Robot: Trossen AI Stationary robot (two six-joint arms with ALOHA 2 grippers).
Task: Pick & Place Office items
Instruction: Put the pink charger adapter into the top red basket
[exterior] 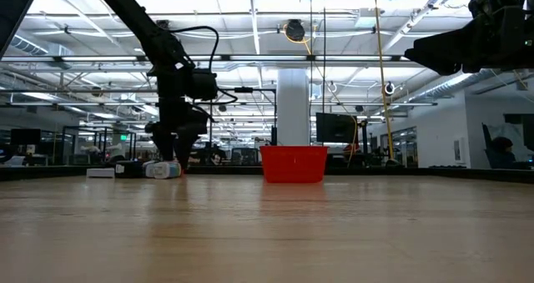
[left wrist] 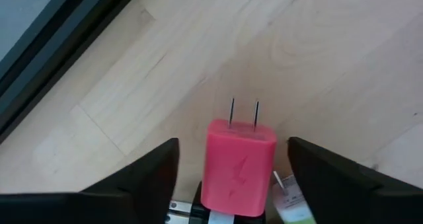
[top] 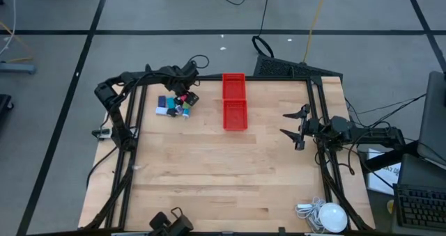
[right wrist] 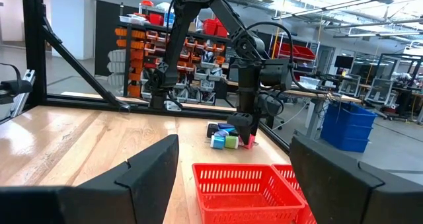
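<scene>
A red two-pronged plug adapter (left wrist: 237, 166) sits between the left hand's (left wrist: 232, 178) spread fingers.

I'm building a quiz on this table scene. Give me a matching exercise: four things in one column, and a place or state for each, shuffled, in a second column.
Things:
1. left gripper
2. right gripper
3. red tray
4. white round lamp

Places or states:
A. open, in the air off the tray's right side
B. at the table's near right corner
C. open, straddling a red plug charger in the pile of office items
D. lengthwise by the far edge, mid-table

Pairs: 1-C, 2-A, 3-D, 4-B
</scene>
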